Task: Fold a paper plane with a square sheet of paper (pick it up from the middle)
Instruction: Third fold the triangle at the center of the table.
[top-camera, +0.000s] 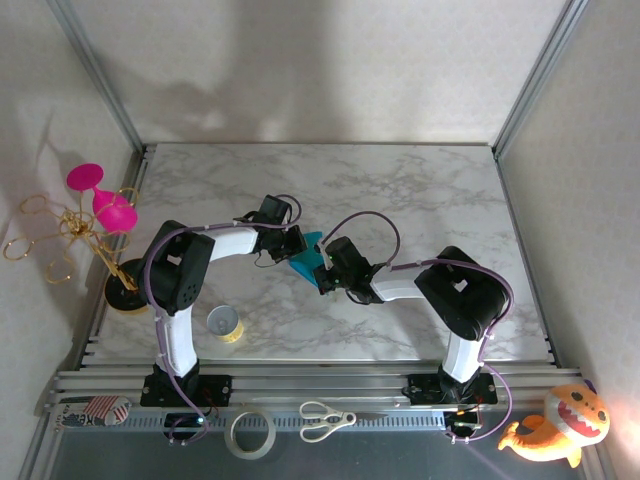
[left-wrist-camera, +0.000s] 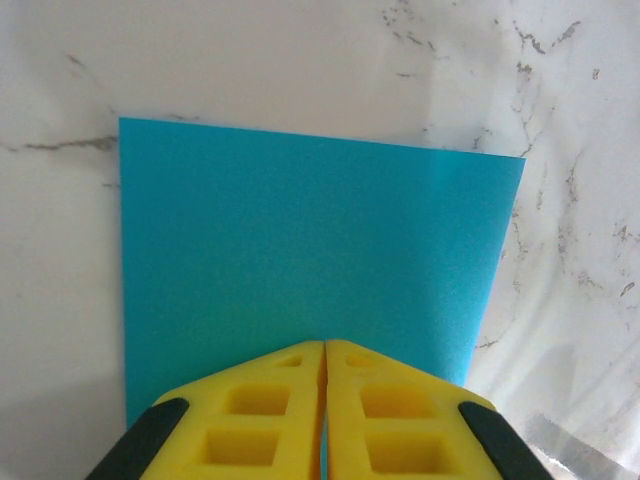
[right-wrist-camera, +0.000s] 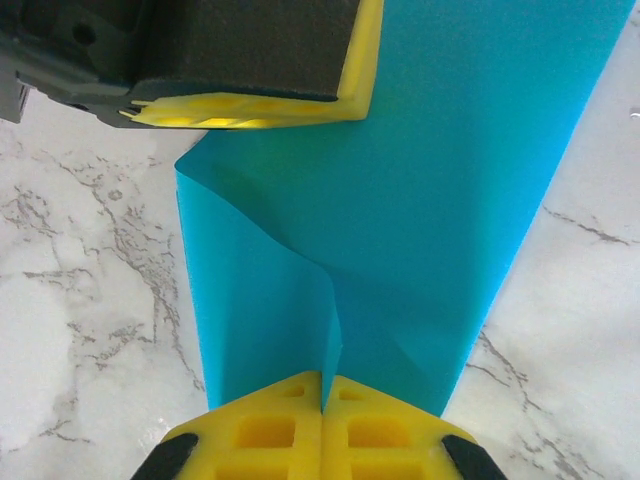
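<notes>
The square sheet of paper (top-camera: 306, 256) is teal-blue and lies between my two grippers on the middle of the marble table (top-camera: 420, 190). My left gripper (left-wrist-camera: 325, 345) is shut on one edge of the paper (left-wrist-camera: 310, 240), which spreads flat beyond its yellow fingertips. My right gripper (right-wrist-camera: 322, 378) is shut on the opposite edge, pinching a raised pleat of the paper (right-wrist-camera: 400, 210). The left gripper's yellow finger (right-wrist-camera: 250, 110) shows at the far end of the sheet in the right wrist view. In the top view the left gripper (top-camera: 291, 243) and right gripper (top-camera: 322, 268) face each other closely. The paper plane is out of view.
A small can with a yellow label stands near the left arm's base. A white tape ring (top-camera: 251, 433) and scissors (top-camera: 325, 420) lie on the front rail. A gold stand with pink cups (top-camera: 100, 205) is at the left, and an orange plush toy (top-camera: 560, 425) at the front right.
</notes>
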